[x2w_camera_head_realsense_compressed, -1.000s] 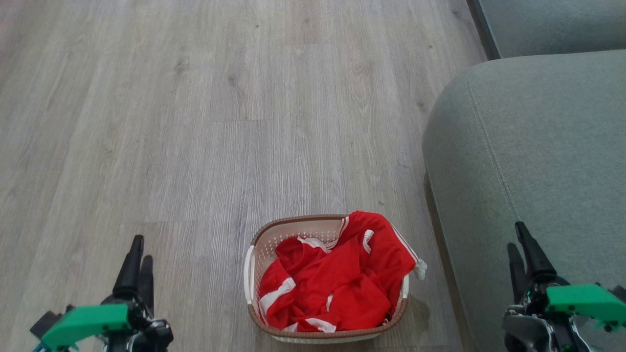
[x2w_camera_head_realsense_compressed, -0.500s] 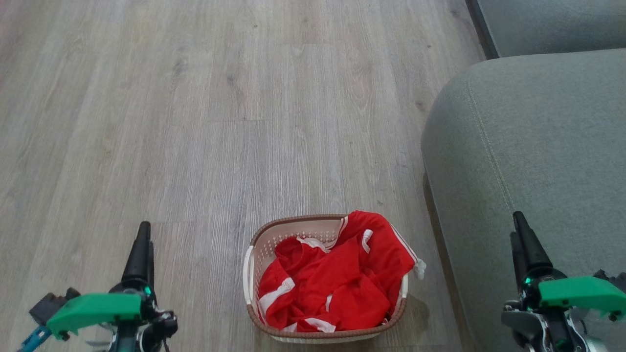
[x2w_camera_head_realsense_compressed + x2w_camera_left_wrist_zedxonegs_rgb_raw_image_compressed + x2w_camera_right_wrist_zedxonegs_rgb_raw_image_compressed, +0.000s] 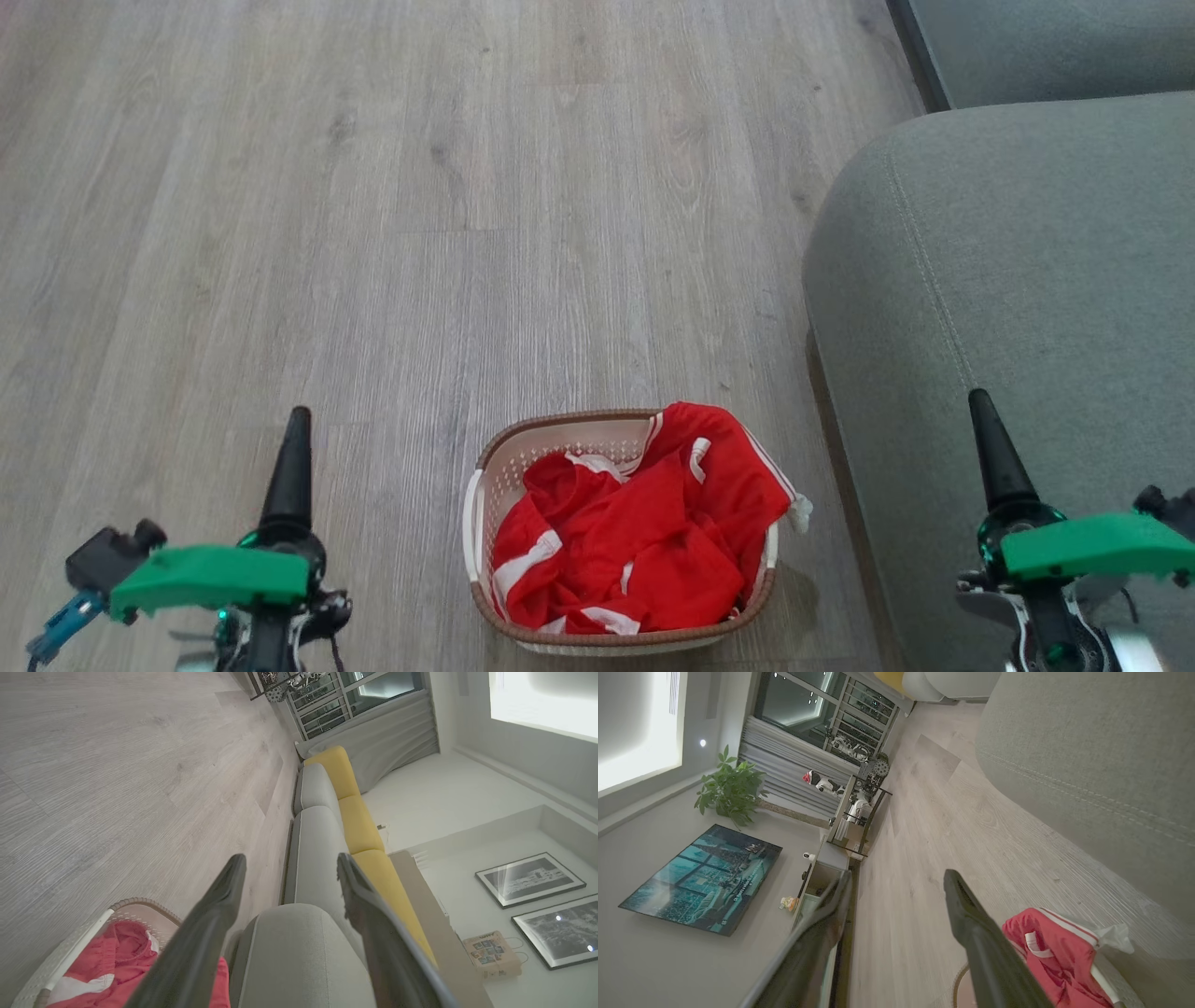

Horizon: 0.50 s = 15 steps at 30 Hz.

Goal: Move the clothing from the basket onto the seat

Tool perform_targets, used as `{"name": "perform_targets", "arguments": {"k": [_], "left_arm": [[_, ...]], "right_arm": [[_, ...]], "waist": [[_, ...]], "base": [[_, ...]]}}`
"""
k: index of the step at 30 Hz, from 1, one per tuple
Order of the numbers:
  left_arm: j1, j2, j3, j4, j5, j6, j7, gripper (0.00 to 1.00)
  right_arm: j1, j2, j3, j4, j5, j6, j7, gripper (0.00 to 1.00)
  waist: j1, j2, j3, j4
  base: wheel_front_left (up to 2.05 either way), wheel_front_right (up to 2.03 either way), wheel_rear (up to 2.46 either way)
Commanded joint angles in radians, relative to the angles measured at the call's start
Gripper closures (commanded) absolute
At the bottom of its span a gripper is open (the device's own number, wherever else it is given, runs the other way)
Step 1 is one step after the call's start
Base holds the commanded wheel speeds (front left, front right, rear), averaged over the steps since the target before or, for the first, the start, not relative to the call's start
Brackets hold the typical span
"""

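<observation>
The cream basket (image 3: pixel 493 485) with a brown rim stands on the floor at the bottom centre of the head view. The red clothing (image 3: pixel 644 537) with white stripes lies crumpled in it, one fold draped over the right rim. Just right of it is the grey-green seat (image 3: pixel 1027 271). My left gripper (image 3: pixel 297 420) hovers left of the basket, its fingers (image 3: pixel 219 910) apart and holding nothing. My right gripper (image 3: pixel 977 401) is over the seat's front edge, also open, with the clothing (image 3: pixel 1057 952) seen past its fingers (image 3: pixel 971 924).
Grey wood floor (image 3: pixel 420 205) stretches ahead and to the left. A second sofa cushion (image 3: pixel 1055 47) lies beyond the seat, with yellow back cushions (image 3: pixel 359 821) behind. A wall screen (image 3: pixel 700 877), a plant (image 3: pixel 731 791) and a low cabinet (image 3: pixel 831 858) stand across the room.
Both grippers have moved forward, up the head view, and rolled so each pair of fingers now lines up as one. The left one also drifted right, toward the basket. Basket and clothing are unmoved.
</observation>
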<state>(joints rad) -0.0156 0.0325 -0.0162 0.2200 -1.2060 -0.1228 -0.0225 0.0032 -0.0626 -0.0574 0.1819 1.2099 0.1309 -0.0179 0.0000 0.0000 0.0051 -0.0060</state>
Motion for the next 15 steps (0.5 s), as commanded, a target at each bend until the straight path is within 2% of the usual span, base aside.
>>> {"name": "perform_targets", "arguments": {"k": [1, 15], "left_arm": [[-0.05, 0.012, 0.007, -0.046, 0.039, 0.003, -0.012, 0.0], [-0.052, 0.013, -0.024, -0.074, 0.244, 0.008, -0.053, 0.0]], "right_arm": [[-0.031, -0.02, 0.013, -0.046, -0.035, 0.0, -0.015, 0.0], [-0.024, -0.024, 0.032, -0.055, -0.245, 0.0, -0.056, 0.0]], "waist": [[0.0, 0.0, 0.0, 0.0], [0.0, 0.0, 0.001, 0.003]], "base": [[0.0, 0.0, 0.0], [0.0, 0.0, 0.0]]}}
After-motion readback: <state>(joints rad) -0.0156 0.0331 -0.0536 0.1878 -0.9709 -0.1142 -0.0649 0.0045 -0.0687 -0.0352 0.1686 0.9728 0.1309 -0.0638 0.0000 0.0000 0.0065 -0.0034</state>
